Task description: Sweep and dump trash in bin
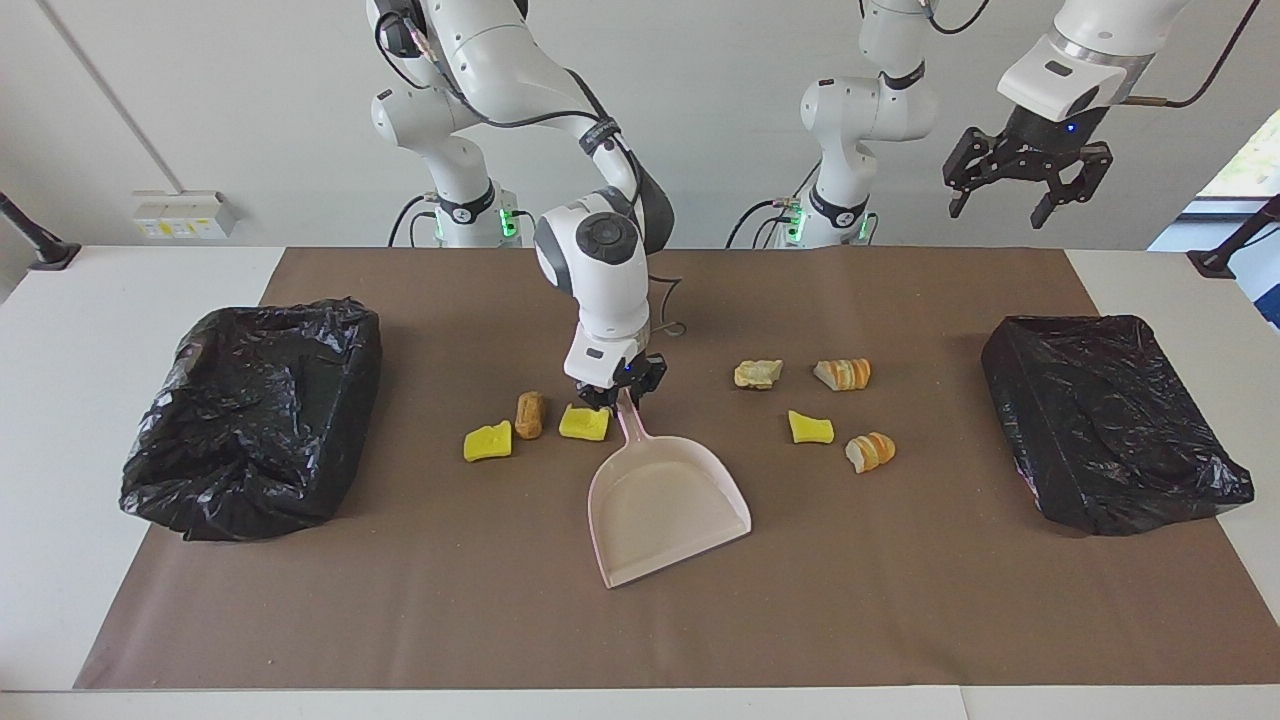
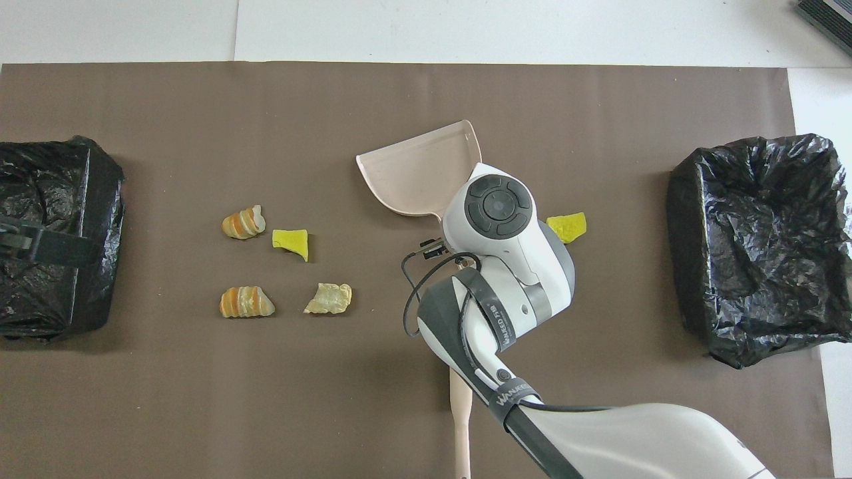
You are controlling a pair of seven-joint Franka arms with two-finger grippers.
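While the right gripper clamps the dustpan handle, we note trash lying nearer the robots than the pan, bits flanking its handle; left gripper waits raised, fingers spread.

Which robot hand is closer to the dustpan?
The right end effector is at the dustpan handle. The left end effector waits raised above the left arm's end of the table.

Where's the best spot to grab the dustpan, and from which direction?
Probably the slim handle, from above: the dustpan lies flat, handle toward the robots, pan too wide. The right pincer is at its end; the left pincer waits raised.
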